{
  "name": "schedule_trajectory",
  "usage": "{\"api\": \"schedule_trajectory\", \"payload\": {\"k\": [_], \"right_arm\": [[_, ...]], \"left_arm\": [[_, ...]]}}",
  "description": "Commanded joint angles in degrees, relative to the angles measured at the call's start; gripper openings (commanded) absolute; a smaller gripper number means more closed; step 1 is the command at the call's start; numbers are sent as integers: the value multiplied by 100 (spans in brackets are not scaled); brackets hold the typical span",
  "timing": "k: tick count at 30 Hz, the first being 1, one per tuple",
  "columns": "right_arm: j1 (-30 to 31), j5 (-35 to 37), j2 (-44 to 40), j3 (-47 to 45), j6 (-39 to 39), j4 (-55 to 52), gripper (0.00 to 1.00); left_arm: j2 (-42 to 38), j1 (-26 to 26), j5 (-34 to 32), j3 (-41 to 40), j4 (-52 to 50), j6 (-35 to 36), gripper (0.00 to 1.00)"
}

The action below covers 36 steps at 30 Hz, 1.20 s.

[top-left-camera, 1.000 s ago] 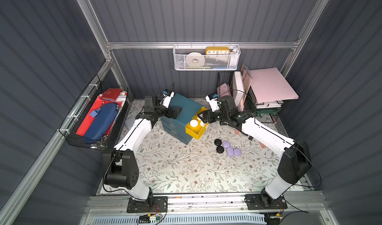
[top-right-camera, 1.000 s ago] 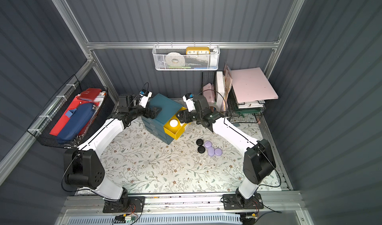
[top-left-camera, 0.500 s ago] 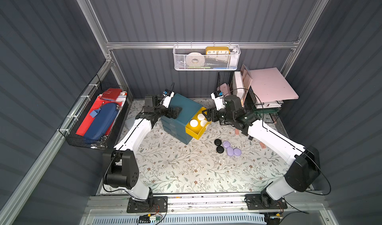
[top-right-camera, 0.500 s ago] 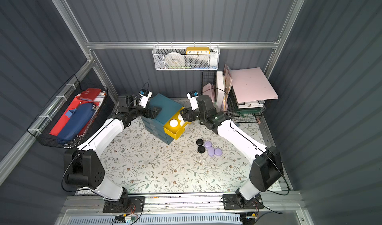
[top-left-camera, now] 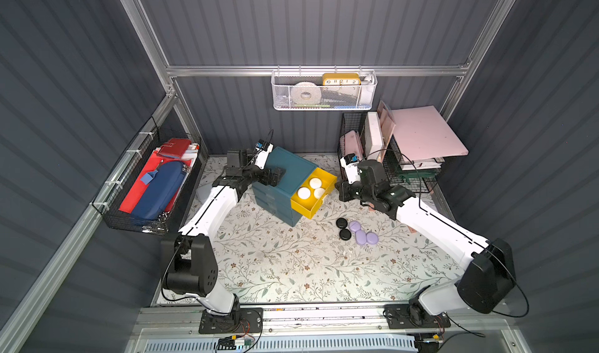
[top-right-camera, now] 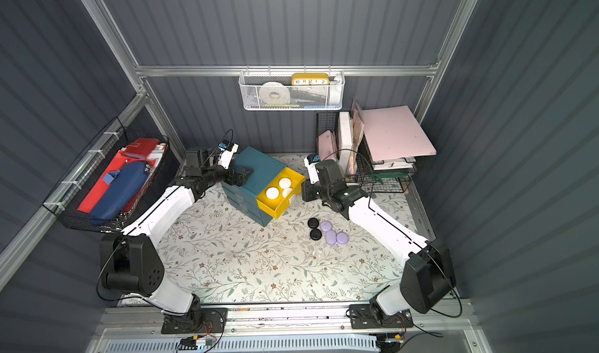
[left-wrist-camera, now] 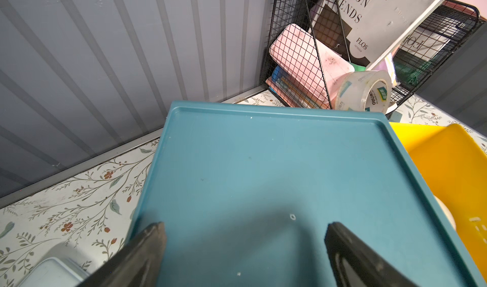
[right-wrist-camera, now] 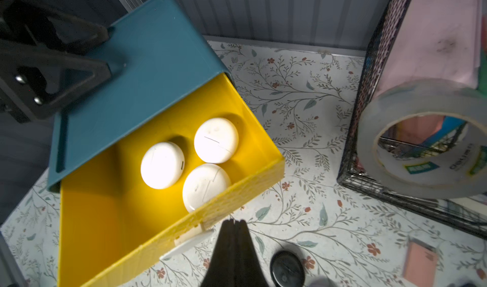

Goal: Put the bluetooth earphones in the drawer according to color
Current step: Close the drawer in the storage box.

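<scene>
Far left in both top views, a black wire basket (top-left-camera: 110,202) hangs on the wall, holding red folders and a blue zip pouch (top-left-camera: 157,191); I can read no writing on them.

Next comes my left gripper (left-wrist-camera: 245,225), released, with its fingers (left-wrist-camera: 142,256) spread wide over the flat top of the teal cabinet (left-wrist-camera: 263,167). It seems to rest there, but I cannot tell how firmly.

The yellow drawer (right-wrist-camera: 105,219) is pulled out of the cabinet's top level. Three white cases (right-wrist-camera: 162,165) lie inside it in a close cluster near its front wall. They carry faint scratches and no lettering.

My right gripper (right-wrist-camera: 233,221) is clenched, pads pressed together with nothing between them. Its tip is just outside the drawer's front, beside the white handle (right-wrist-camera: 189,242).

On the floral mat (top-left-camera: 275,270), two black cases (top-left-camera: 341,223) sit just beside three lavender cases (top-left-camera: 360,237), well clear of the cabinet.

High on the back wall a white mesh basket (top-left-camera: 285,98) holds a yellow clock (top-left-camera: 341,79) showing 10, 11, 12, 1, 2.

Further right, a clear tape roll (left-wrist-camera: 366,90) has a green label that reads "deli". It leans on a black wire rack (left-wrist-camera: 290,61). In the rack, a white book (left-wrist-camera: 382,16) shows "DESIGN TRENDS" and "FLOS". A small pink chip (right-wrist-camera: 419,262) lies on the mat.
</scene>
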Motion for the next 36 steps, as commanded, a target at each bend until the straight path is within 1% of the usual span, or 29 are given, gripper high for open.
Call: {"api": "schedule_trajectory", "payload": {"k": [1,7,13,28,29,30,36], "right_arm": [[-37,35,-125,-189,128,36,0],[-37,-107,95,-245,219,196,0],[-33,-355,578,127,252,272,0],[-37,-839,1375,601,647,1129,0],[-33,-1104,1416,629,657,1205,0],[-32,-1205,1448,637,668,1289,0],[-34,-1347,1602,638,862,1639,0]], "left_arm": [[344,38,-115,-216,-972,-240,99],[336,36,-117,-214,-972,-249,99],[318,38,-132,-224,-980,-249,99],[309,38,-154,-219,-988,-249,99],[309,38,-162,-220,-987,-244,99],[318,38,-171,-221,-990,-249,99],[336,38,-158,-211,-990,-250,99]]}}
